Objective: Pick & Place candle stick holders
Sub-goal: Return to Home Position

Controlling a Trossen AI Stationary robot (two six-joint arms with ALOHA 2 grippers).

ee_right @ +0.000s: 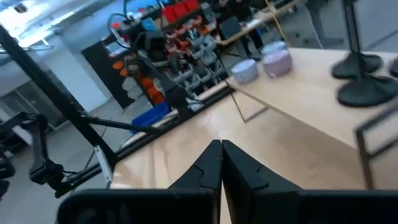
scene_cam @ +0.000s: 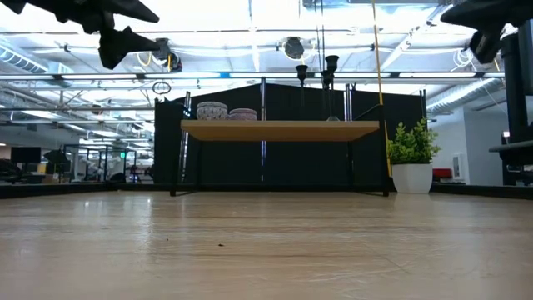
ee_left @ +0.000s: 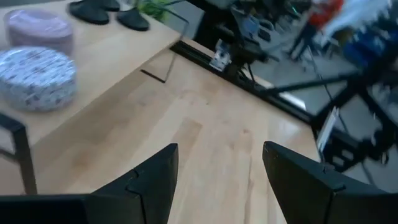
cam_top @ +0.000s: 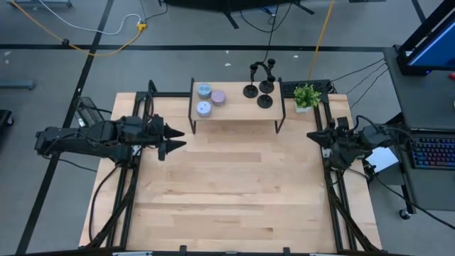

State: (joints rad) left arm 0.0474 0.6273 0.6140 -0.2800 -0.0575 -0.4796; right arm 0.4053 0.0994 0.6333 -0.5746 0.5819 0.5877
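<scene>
Three matte-black candle stick holders (cam_top: 264,102) stand by their round disc bases on the right half of a small raised wooden shelf (cam_top: 238,114) at the table's far side; two of the bases (ee_right: 367,90) show in the right wrist view. My left gripper (cam_top: 181,139) hangs open above the table's left side, near the shelf's left end, with nothing between its fingers (ee_left: 155,180). My right gripper (cam_top: 311,135) is shut and empty above the table's right edge, near the shelf's right end, its tips (ee_right: 221,148) pointing across the table.
Three round candle tins, blue (cam_top: 204,90), lilac (cam_top: 218,97) and white patterned (ee_left: 37,78), sit on the shelf's left half. A small potted plant (cam_top: 306,96) stands right of the shelf. The bare wooden tabletop (cam_top: 234,185) stretches between the arms to the near edge.
</scene>
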